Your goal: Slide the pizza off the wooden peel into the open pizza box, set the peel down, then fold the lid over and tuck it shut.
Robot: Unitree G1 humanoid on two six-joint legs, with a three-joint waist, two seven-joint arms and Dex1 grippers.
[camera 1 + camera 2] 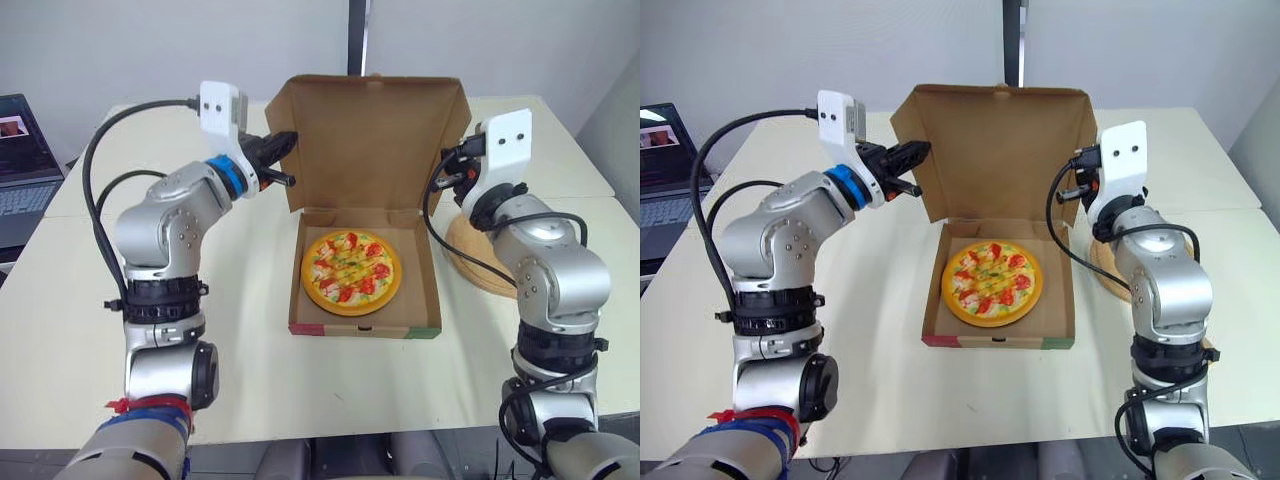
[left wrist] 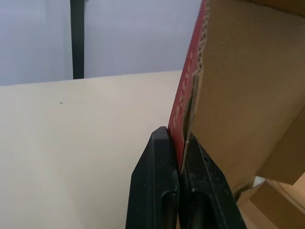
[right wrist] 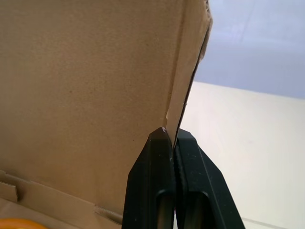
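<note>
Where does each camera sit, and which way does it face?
Left eye: on the head, facing down at the boxed pizza; both arms show.
Right eye: beside it, same scene, same arms.
Left wrist: looks along the left end effector, shut on the lid's edge.
Right wrist: along the right end effector, shut on the lid's other edge.
All four share the lid.

Both arms are lifted with elbows bent and forearms angled in toward each other. The left gripper [image 1: 278,160] hangs at about ten o'clock. Its wrist is turned so the fingers [image 2: 159,157] point toward three o'clock, and they are pinched flat on the left edge of the lid [image 1: 370,140]. The right gripper [image 3: 172,136] is up at about two o'clock, forearm nearly vertical, wrist aimed toward nine o'clock. Its fingers [image 3: 152,162] are pressed together over the lid's right edge.
</note>
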